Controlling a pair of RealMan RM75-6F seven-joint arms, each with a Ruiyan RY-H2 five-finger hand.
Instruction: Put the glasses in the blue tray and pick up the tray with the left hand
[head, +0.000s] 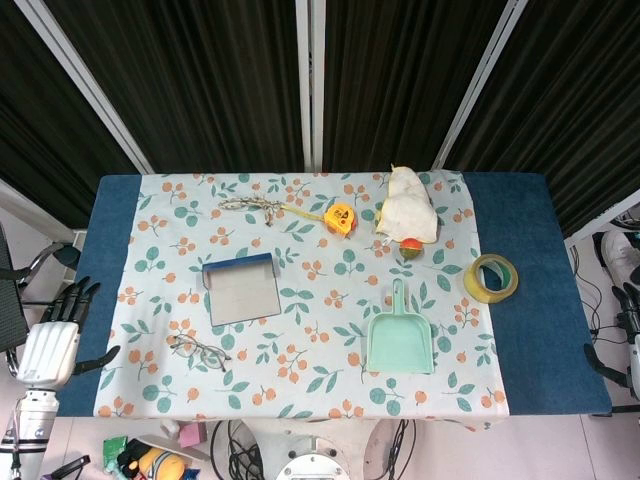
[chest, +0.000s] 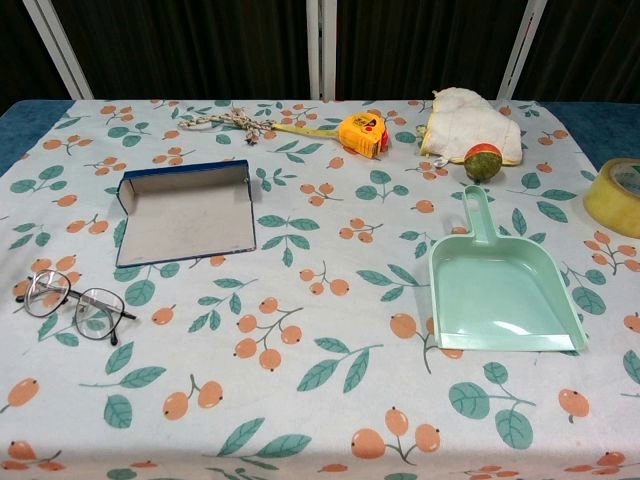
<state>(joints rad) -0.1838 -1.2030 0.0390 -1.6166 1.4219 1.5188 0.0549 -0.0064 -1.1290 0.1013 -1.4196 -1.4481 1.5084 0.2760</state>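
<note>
Glasses (chest: 72, 303) lie folded open on the floral cloth (head: 300, 390), near the table's front-left edge, just inboard of the left hand (head: 58, 335) and a little behind its level. Left hand hangs off the table's left edge, empty, fingers spread apart, pointing away. Blue tray (chest: 185, 215) sits beyond the glasses, further in from the left hand, empty, apart from the glasses with bare cloth between. Right hand (head: 630, 330) barely shows past the right edge; its fingers are spread apart. Mint dustpan (chest: 500, 290) sits toward the right hand, empty. Tape roll (head: 491, 277) near right cloth edge. Tape measure (chest: 362, 133), rope (chest: 232, 122), white cloth (chest: 468, 122), small ball (chest: 483, 161) along far side.
</note>
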